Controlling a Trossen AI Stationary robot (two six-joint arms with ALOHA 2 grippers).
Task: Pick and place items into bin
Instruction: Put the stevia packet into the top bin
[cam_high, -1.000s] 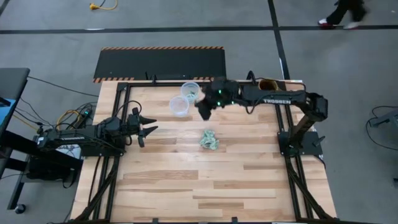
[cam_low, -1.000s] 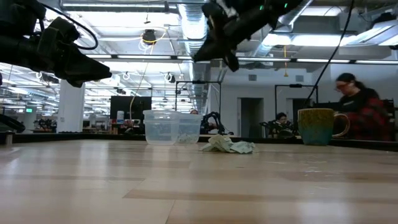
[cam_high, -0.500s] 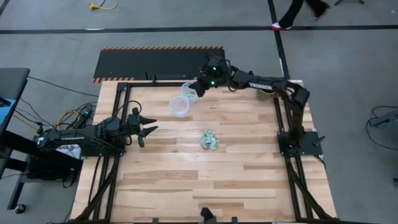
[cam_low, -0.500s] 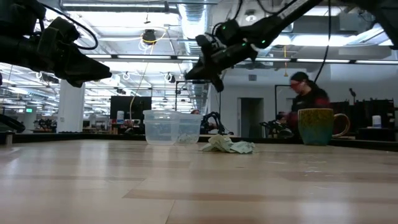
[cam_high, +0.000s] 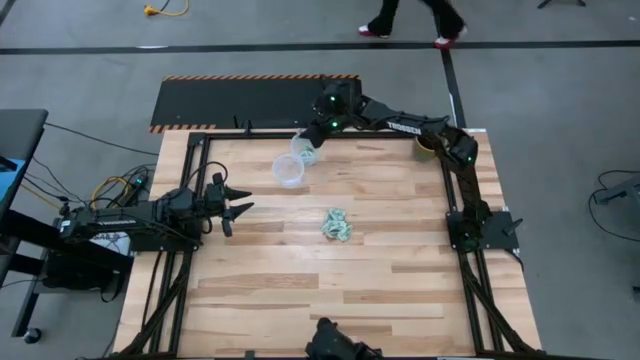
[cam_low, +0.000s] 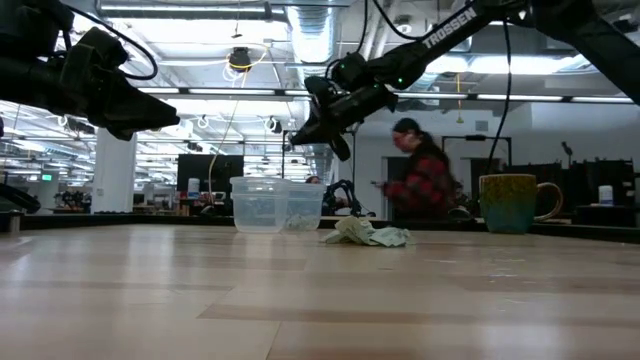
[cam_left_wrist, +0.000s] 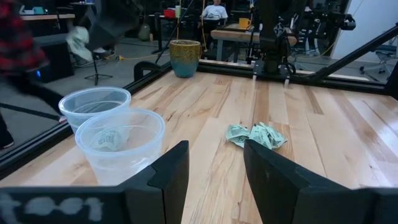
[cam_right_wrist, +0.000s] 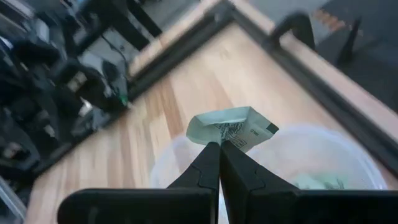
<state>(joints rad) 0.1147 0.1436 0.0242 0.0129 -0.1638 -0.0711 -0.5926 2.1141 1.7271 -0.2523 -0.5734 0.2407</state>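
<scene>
Holding wrapped piece over far cup | right claw clenched | left claw released

Two cups stand touching near the counter's far edge, with the right claw above the farther one, pinching a wrapped piece. A pile of pieces lies mid-counter. The mug sits at the far right. The left claw waits at the left.

The right gripper pinches a pale green-and-white wrapped piece between its closed fingertips, directly above a clear plastic cup standing on the wooden table.
</scene>
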